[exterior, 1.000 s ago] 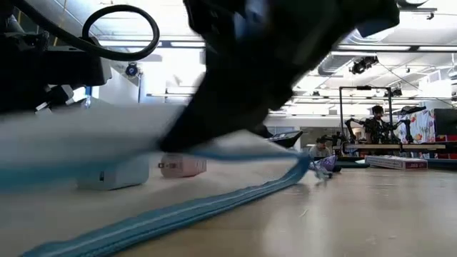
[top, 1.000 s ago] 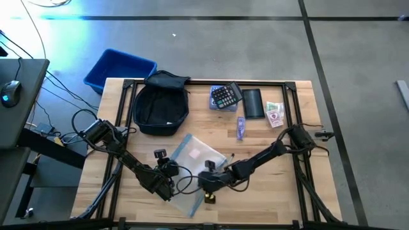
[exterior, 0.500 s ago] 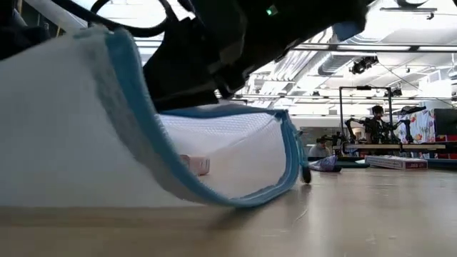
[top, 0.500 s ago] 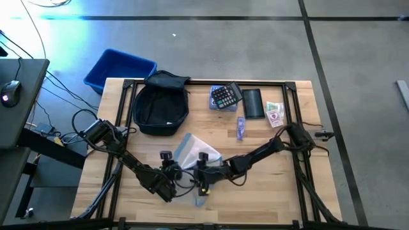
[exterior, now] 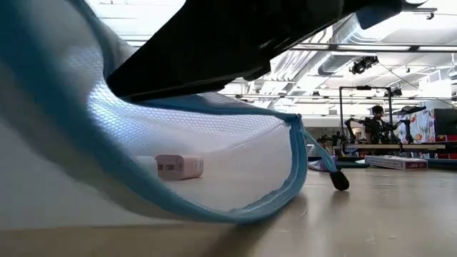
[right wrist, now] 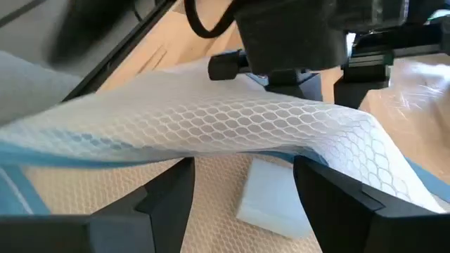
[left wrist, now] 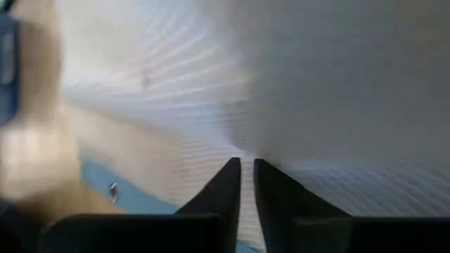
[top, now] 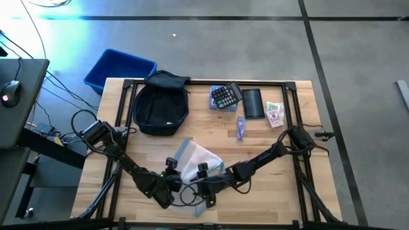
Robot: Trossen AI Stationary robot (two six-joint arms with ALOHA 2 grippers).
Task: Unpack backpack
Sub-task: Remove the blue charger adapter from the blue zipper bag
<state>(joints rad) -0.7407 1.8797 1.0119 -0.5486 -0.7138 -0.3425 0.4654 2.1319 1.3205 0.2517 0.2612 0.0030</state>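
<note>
our left gripper (left wrist: 246,176) has its two fingers pinched nearly together on the white mesh of the pouch (top: 195,167), at the front middle of the table (top: 281,198), and it holds one wall of the pouch up off the wood. our right gripper (right wrist: 242,186) sits just beside it with its fingers spread wide; the upper wall of the mesh arches across in front of them, a pale flat block (right wrist: 271,197) lies under it between them, and nothing is gripped yet. in the low view the blue-edged mouth of the pouch gapes open and a small white charger (exterior: 178,166) sits inside on the table.

we judge the step in hand to be emptying this pouch. to do it well we should keep the left pinch firm and high so the mouth stays open, and bring the right fingers down squarely around one item rather than catching mesh.

the backpack (top: 161,105) lies at the table's far left side, well apart from both grippers, with a calculator (top: 225,96) further right.
</note>
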